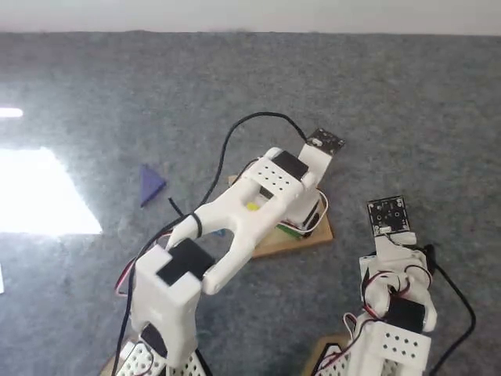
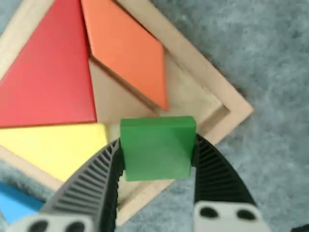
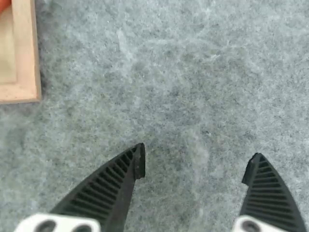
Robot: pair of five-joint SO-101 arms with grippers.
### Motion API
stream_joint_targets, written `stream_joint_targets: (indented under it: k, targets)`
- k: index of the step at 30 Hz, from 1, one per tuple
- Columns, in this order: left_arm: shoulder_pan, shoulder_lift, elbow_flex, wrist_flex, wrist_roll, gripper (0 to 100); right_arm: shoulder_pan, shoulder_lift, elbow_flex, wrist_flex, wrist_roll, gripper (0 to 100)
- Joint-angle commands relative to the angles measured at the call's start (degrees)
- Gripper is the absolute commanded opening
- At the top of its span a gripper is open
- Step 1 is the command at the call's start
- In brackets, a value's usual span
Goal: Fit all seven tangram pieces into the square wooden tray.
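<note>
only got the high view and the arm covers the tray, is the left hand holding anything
Observer: Yes. The left hand is shut on a green square, at a corner of the tray.
Operator: whats in the tray so far
Observer: A red triangle, an orange parallelogram and a yellow triangle lie inside it.
Operator: and the right hand
Observer: The right hand is open over bare carpet, off to the side of another tray corner.
</note>
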Motion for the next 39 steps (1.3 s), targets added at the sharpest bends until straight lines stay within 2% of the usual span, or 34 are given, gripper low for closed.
stream_joint_targets:
  k: [1, 5, 11, 17, 24, 33, 39]
  targets:
    - [0.2, 1.9, -2.9, 0.9, 0.8, 8, 0.0, -0.8, -0.7, -1.1, 0.4, 32.9]
    - [-0.7, 2.6, -2.9, 2.5, 0.8, 16, 0.0, -0.8, -0.7, -1.1, 0.5, 32.9]
    - [-1.2, 1.5, -2.9, 3.8, 0.3, 16, 0.0, -0.8, -0.7, -1.2, 0.5, 32.9]
    - [-1.7, -6.2, -2.9, 5.3, -1.3, 17, -0.1, -0.8, -0.6, -1.3, 0.5, 32.9]
    - [-1.8, -7.0, -2.2, 5.6, -1.8, 26, -0.2, -0.8, -0.6, -1.2, 0.6, 32.9]
    - [-1.9, -6.6, -2.0, 5.5, -1.8, 26, -0.2, -0.8, -0.6, -1.2, 0.6, 32.9]
    - [-6.7, -6.9, 1.3, 5.3, -5.4, 26, -0.1, -0.8, -0.6, -1.2, 0.6, 32.9]
